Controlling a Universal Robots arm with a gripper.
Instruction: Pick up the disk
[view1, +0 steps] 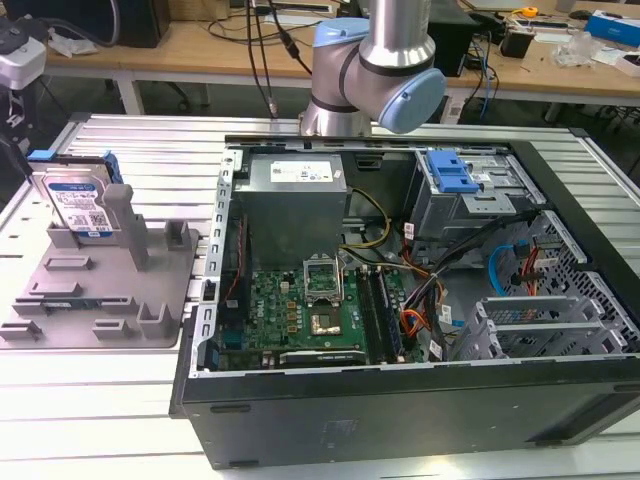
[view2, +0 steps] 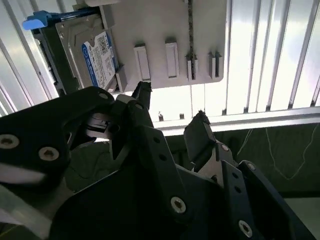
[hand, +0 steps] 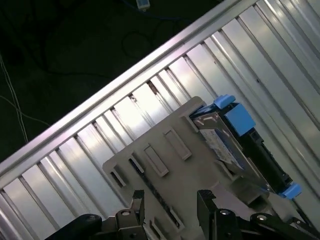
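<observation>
The disk (view1: 80, 205) is a silver hard drive with a white-and-blue label and blue side rails. It stands upright in a slot at the far corner of the grey tray (view1: 100, 290), at the exterior view's left. Both wrist views look down on it from above: the disk (view2: 95, 55) (hand: 223, 146) only looks slanted there. My gripper (view2: 170, 107) (hand: 171, 200) hangs well above the tray, off to the side of the disk. Its two black fingers are apart and nothing is between them.
An open black computer case (view1: 400, 400) fills the middle and the exterior view's right, with a motherboard (view1: 310, 310), a power supply (view1: 295, 195) and a blue drive-bay bracket (view1: 450, 170). The arm's joint (view1: 375, 60) rises behind it. Everything rests on a ribbed metal table (view1: 90, 400).
</observation>
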